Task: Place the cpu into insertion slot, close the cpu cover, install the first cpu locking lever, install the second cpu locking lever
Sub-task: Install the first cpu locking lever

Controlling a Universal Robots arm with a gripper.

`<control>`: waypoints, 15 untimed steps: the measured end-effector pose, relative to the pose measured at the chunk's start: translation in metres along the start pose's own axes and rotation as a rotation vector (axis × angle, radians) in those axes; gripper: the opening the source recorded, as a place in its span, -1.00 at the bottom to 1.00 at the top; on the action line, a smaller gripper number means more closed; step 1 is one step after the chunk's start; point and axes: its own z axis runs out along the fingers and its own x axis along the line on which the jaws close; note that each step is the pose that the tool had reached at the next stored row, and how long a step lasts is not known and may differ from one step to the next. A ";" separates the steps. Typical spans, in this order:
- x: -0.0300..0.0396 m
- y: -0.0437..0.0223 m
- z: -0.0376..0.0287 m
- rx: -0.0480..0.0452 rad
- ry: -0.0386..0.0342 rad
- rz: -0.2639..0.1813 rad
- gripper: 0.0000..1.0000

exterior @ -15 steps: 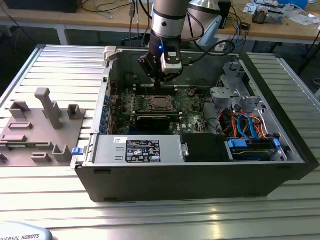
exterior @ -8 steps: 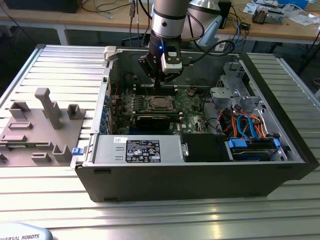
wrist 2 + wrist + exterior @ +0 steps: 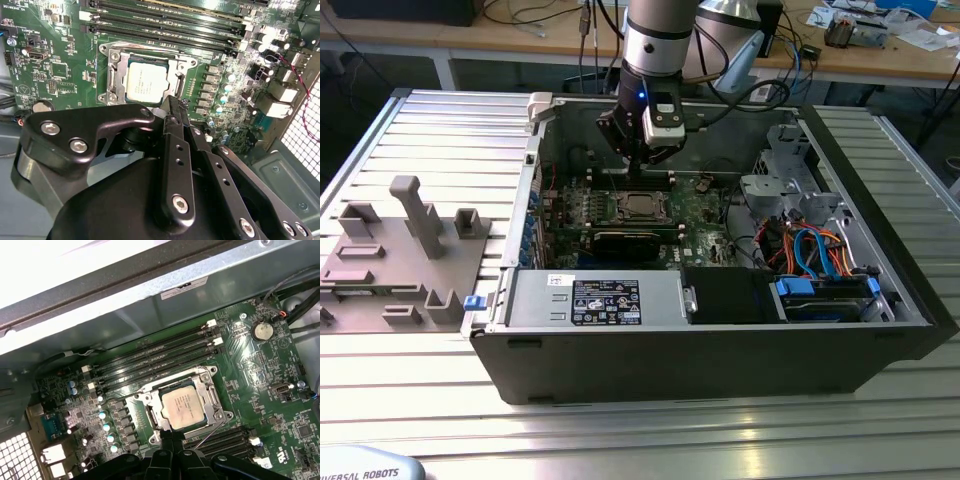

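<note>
The cpu (image 3: 146, 82) lies flat, silvery face up, in the middle of the green board (image 3: 60, 75); the insertion slot beneath it is hidden. The cpu cover (image 3: 116, 65), a silvery frame, lies down around the chip, which shows through its window. In the first wrist view the cpu (image 3: 184, 407) and cover (image 3: 212, 392) appear again, with a thin wire lever (image 3: 214, 429) slanting out from the socket's edge. My gripper (image 3: 173, 103) hangs just above the socket's edge, fingers together and empty. In the exterior view the gripper (image 3: 642, 160) is over the cpu (image 3: 640, 205).
The board sits inside an open black computer case (image 3: 720, 360). Long black memory slots (image 3: 155, 357) run beside the socket. A labelled power supply box (image 3: 605, 300) and blue-cabled drive bay (image 3: 825, 290) line the case's near side. A grey fixture block (image 3: 400, 250) stands outside, at the exterior view's left.
</note>
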 end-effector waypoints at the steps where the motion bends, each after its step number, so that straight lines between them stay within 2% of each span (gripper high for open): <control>1: 0.0000 0.0000 0.0000 0.0002 0.0000 -0.003 -0.79; 15: 0.0000 0.0000 0.0000 0.0011 -0.0003 -0.018 -0.79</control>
